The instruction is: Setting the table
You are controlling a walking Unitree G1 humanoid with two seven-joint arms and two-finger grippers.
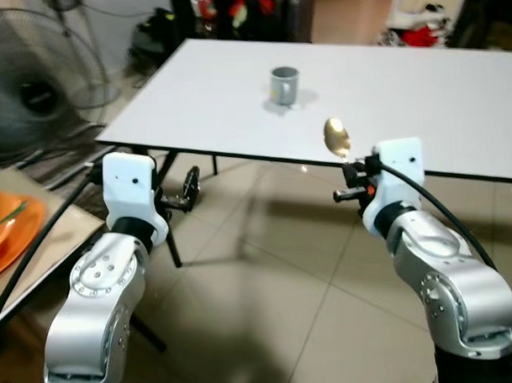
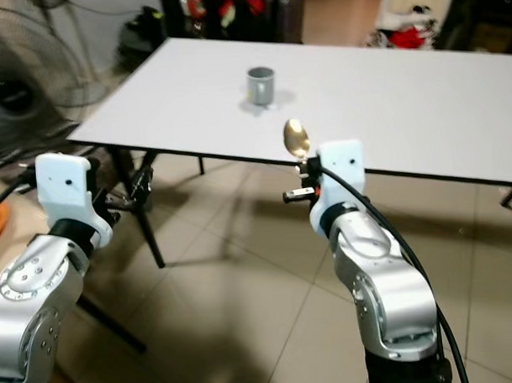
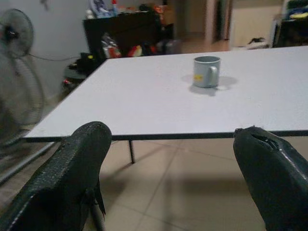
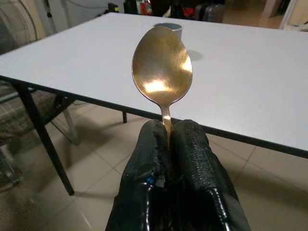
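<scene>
A white table (image 1: 421,93) stands ahead of me with a grey mug (image 1: 284,85) on it near the middle. My right gripper (image 4: 167,132) is shut on the handle of a golden spoon (image 4: 162,67), whose bowl points up. In the left eye view that spoon's bowl shows just past the table's near edge. My left gripper (image 3: 178,159) is open and holds nothing, its two black fingers (image 3: 72,168) spread wide in front of the table's edge, facing the mug (image 3: 207,71).
A standing fan (image 1: 29,82) is at the left. An orange plate (image 1: 9,229) lies on a low surface at my far left. Dark clutter (image 1: 233,12) lines the wall behind the table. Beige floor tiles (image 1: 275,266) stretch beneath and before the table.
</scene>
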